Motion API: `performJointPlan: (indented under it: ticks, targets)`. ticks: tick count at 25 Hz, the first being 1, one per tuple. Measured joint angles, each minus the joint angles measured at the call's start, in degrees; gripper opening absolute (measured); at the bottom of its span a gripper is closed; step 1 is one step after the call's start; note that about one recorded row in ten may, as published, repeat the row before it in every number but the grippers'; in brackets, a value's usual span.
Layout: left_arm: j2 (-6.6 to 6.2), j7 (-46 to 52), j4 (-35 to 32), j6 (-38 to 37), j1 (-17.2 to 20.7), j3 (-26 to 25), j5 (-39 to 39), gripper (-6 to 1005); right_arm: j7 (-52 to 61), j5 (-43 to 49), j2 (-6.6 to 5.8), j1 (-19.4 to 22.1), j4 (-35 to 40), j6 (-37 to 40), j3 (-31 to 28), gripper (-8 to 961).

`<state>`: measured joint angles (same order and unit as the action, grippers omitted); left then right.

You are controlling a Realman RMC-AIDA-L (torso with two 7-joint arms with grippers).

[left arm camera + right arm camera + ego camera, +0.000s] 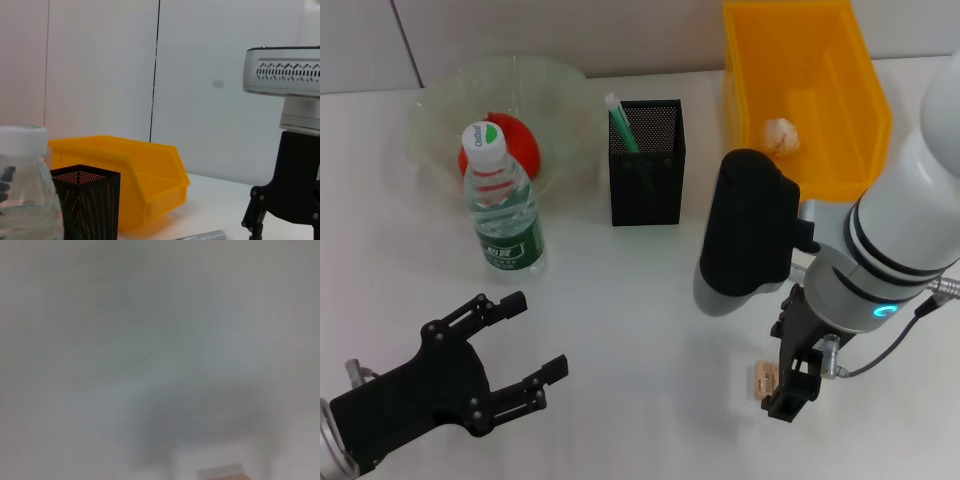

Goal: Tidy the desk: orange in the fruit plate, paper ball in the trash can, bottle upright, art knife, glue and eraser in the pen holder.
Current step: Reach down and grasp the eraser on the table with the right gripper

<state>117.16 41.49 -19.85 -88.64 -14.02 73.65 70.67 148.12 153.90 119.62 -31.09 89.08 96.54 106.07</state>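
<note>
Tan, stiff and light, the eraser (766, 379) sits on the desk beside my open right tool (782, 385); left tool (520, 350) spread apart

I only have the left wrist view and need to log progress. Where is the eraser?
Observer: The eraser is on the desk right beside the right gripper, front right; the left gripper idles open, front left.
Operator: Paper ball?
Observer: The paper ball lies inside the trash can.
Operator: Orange?
Observer: The orange is in the fruit plate, behind the upright bottle.
</note>
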Motion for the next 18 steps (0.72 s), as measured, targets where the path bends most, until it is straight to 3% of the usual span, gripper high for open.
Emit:
performJointPlan:
  ticks: [8,18]
  targets:
    - [0.02,0.7,0.0,-0.3,0.0,0.0,0.0,844,0.1,0.1,0.00,-0.2,-0.6,-0.3,-0.2,818]
    - [0.00,0.8,0.0,-0.5,0.1,0.0,0.4,844,0.1,0.0,-0.08,-0.2,-1.0,-1.2,0.1,608]
